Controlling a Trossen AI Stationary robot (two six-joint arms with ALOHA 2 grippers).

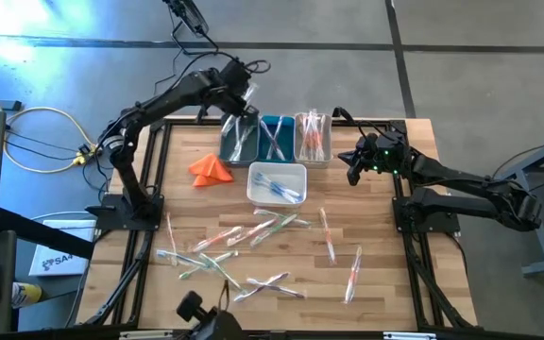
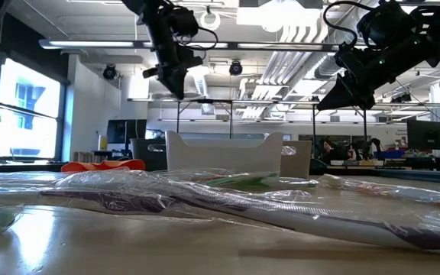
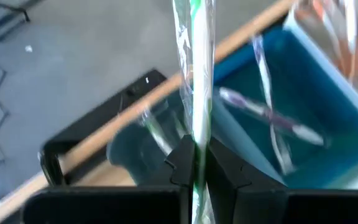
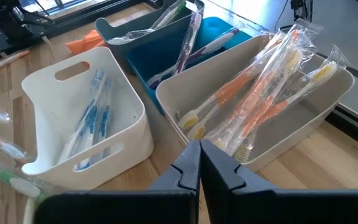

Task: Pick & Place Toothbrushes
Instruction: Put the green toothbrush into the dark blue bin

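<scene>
My left gripper (image 1: 241,93) hovers over the far-left bins, shut on a green-handled toothbrush (image 3: 197,87) in a clear wrapper. Below it stand a grey-blue bin (image 1: 239,142) and a blue bin (image 1: 274,138) that holds a purple toothbrush (image 3: 272,118). A beige bin (image 4: 303,118) holds orange toothbrushes, and a white bin (image 1: 277,183) holds blue ones. Several wrapped toothbrushes (image 1: 253,232) lie flat on the wooden table. My right gripper (image 4: 199,157) waits shut, above the table, to the right of the white bin. My left gripper pinches the green toothbrush's wrapped handle (image 3: 196,140) between its two fingers. The fingers slant downward over the bins. The toothbrush lies across the fingertips, sticking out on both sides of them. It is lifted clear of the bins and the table.
An orange folded cloth (image 1: 211,168) lies to the left of the white bin. The four bins cluster at the table's far middle. Loose toothbrushes are scattered over the near half. A yellow cable (image 1: 36,132) runs off the table's left side.
</scene>
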